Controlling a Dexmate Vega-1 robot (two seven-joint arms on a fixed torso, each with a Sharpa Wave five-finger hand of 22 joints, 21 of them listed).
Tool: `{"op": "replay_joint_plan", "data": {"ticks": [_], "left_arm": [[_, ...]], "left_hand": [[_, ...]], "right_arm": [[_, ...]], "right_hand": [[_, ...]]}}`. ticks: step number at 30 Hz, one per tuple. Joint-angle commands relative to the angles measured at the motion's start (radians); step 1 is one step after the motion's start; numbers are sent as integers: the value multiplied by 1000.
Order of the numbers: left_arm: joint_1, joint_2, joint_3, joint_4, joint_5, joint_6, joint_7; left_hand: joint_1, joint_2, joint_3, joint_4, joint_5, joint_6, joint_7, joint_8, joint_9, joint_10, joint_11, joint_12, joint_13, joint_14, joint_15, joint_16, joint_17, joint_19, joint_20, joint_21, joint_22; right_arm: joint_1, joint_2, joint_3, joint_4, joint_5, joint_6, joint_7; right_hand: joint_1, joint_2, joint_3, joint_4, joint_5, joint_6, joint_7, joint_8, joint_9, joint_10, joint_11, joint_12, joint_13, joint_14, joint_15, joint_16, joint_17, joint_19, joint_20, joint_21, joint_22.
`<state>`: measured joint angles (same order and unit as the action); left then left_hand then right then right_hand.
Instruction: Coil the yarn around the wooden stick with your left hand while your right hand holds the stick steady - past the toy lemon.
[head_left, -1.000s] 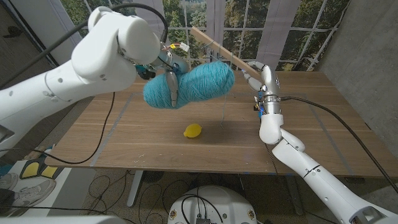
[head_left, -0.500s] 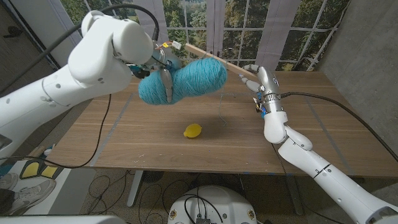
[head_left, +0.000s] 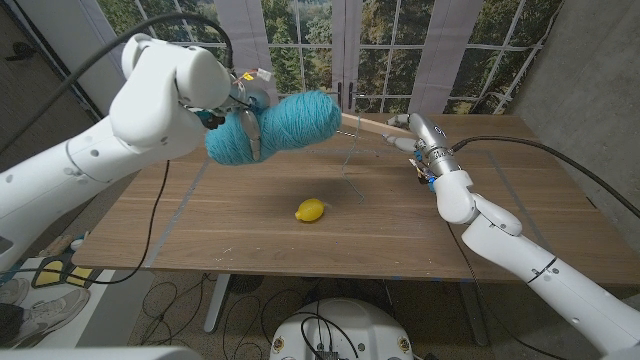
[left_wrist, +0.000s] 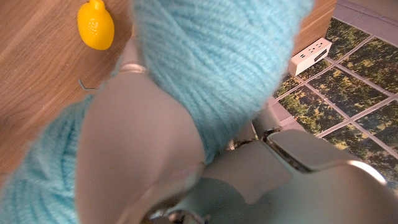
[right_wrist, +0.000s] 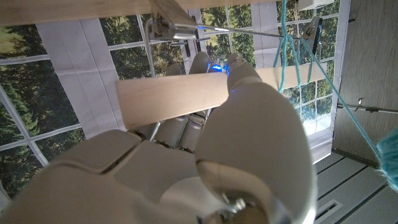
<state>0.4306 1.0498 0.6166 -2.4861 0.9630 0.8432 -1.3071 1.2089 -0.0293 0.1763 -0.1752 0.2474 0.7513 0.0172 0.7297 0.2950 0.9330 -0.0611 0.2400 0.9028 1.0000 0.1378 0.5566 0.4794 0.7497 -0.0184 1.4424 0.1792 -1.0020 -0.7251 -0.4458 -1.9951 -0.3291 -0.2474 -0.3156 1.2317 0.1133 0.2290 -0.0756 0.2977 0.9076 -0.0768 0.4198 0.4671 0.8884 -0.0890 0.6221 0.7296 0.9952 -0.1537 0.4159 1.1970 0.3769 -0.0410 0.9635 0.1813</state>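
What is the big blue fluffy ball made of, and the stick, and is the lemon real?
The blue yarn skein looks like soft, fuzzy fibre; strands show on it. The wooden stick looks like pale, unpainted wood, flat and matte. The toy lemon looks like smooth plastic, evenly bright yellow, though that is hard to confirm.

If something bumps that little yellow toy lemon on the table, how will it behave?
The small yellow toy lemon would probably roll or skitter: it looks rounded and lies loose on the smooth wooden table. Its pointed ends may make it wobble rather than run straight. It seems light for its size, though weight cannot be confirmed.
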Motion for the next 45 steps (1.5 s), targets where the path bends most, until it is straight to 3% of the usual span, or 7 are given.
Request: {"op": "replay_joint_plan", "data": {"ticks": [1, 4, 7, 25, 30, 33, 45], "left_arm": [[100, 2, -24, 50, 175, 7, -11], [130, -24, -65, 98, 107, -2, -6], [122, -35, -2, 133, 244, -28, -37], [289, -169, -35, 290, 418, -158, 128], [330, -205, -77, 352, 295, -171, 230], [317, -220, -23, 406, 336, -188, 256], [329, -248, 7, 494, 294, -175, 377]], "left_hand": [[123, 134, 100, 42, -1, 87, -46, -4, 1, 82, -77, -1, 3, 334, -367, 4, 229, -52, -180, 3, 1], [122, 133, 99, 42, -1, 88, -47, -5, 0, 82, -78, -2, 2, 334, -367, 4, 230, -54, -180, 2, 1], [123, 134, 99, 42, -2, 88, -46, -6, 1, 81, -79, -2, 5, 333, -367, 3, 230, -55, -180, 1, 1], [124, 136, 97, 42, -6, 93, -46, -13, 1, 86, -79, -11, -5, 334, -367, -5, 221, -56, -180, 1, 1], [125, 136, 96, 41, -7, 99, -47, -14, -1, 91, -78, -13, -10, 335, -368, -8, 216, -54, -180, 2, 2], [125, 137, 95, 41, -9, 99, -46, -15, -1, 93, -77, -13, -11, 337, -367, -10, 213, -53, -180, 2, 2], [128, 139, 94, 39, -16, 100, -48, -20, 1, 94, -77, -16, -15, 345, -367, -15, 201, -50, -181, 4, 2]], "right_arm": [[48, -105, -31, -73, 90, -129, 203], [72, -128, -47, -83, 113, -157, 260], [101, -147, -68, -91, 133, -187, 317], [236, -184, -183, -93, 165, -288, 484], [293, -180, -232, -72, 170, -316, 557], [323, -169, -263, -53, 165, -323, 587], [384, -139, -320, -6, 156, -347, 623]], "right_hand": [[48, 48, 5, 4, 9, 46, -37, 0, 1, 40, -30, 6, 6, 6, -74, -3, 2, -2, -117, 3, 2], [50, 48, 6, 3, 8, 46, -35, -1, 0, 40, -29, 5, 4, 7, -74, -3, 2, -3, -116, 4, 2], [51, 48, 6, 3, 8, 45, -33, -2, 0, 41, -27, 5, 5, 7, -74, -3, 2, -3, -114, 5, 2], [55, 50, 9, 3, 4, 55, -25, -11, -12, 53, -12, -13, -22, 8, -73, -5, -1, -3, -104, 10, 1], [57, 52, 11, 3, 2, 54, -18, -15, -17, 56, -5, -14, -25, 10, -72, -6, -2, -1, -98, 12, 0], [57, 53, 12, 3, 1, 54, -17, -17, -19, 57, -5, -16, -27, 12, -72, -5, -3, 0, -95, 13, 0], [63, 53, 17, 0, -7, 64, -10, -25, -31, 72, 5, -22, -40, 24, -72, -1, -3, 9, -82, 19, -2]]}}
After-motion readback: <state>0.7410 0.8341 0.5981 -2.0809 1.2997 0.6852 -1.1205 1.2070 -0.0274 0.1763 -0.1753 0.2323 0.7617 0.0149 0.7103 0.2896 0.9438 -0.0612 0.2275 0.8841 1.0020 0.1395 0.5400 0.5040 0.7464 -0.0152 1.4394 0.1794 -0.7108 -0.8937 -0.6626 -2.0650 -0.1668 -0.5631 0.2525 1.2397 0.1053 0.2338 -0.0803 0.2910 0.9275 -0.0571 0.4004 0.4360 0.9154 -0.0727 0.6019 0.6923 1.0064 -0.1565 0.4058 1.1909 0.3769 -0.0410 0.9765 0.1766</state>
